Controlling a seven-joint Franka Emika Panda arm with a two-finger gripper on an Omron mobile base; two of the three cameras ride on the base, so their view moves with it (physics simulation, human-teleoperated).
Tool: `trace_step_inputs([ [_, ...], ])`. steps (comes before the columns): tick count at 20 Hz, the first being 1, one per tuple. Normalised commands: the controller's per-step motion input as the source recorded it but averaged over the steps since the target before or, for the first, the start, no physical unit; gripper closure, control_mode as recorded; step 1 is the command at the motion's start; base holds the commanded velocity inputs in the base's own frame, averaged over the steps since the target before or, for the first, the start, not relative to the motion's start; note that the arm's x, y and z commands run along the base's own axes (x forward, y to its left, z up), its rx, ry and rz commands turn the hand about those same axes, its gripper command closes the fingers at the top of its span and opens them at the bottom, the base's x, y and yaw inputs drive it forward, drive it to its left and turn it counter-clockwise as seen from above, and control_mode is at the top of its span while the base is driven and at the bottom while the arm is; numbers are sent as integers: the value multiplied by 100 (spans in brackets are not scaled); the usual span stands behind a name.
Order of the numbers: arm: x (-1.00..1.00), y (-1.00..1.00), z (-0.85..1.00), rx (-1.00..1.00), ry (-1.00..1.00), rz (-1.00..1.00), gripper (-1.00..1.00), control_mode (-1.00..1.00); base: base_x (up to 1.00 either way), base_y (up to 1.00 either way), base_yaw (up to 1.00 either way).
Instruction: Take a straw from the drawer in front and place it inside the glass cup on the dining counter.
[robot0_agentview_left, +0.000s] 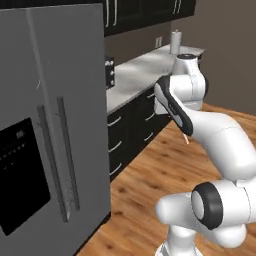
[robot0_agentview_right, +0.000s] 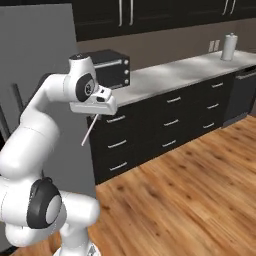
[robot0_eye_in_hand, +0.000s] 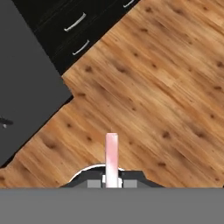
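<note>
Pink-white and very thin, the straw (robot0_agentview_right: 88, 132) hangs slanting down from the gripper (robot0_agentview_right: 95, 115), the jaws closed on its upper end, well above the wooden floor (robot0_agentview_right: 190, 190). Judged from this, the carrying step is in hand: the straw is out of the drawer and neither glass cup nor dining counter is in sight, so the base must drive or turn before any placing. Advice: keep the hold firm and the wrist steady during travel, since so slim a stick could pivot between the pads; bring it upright only once over the cup. Taking the views left to right: the left base view shows the grey refrigerator (robot0_agentview_left: 50, 125) close at hand and just a short length of the straw (robot0_agentview_left: 187, 138) below the forearm; the right base view shows most of its length, the dark toaster (robot0_agentview_right: 111, 67) on the marble worktop (robot0_agentview_right: 190, 70) and the closed drawer fronts (robot0_agentview_right: 170, 120); the hand view shows the straw (robot0_eye_in_hand: 111, 157) lengthwise, centred between the fingertips.
</note>
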Motion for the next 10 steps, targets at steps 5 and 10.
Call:
trace_step_inputs([
  [5,0,0,0,0,0,0,100,100,100,-44,-37],
  [10,0,0,0,0,0,0,100,100,97,-48,-41],
])
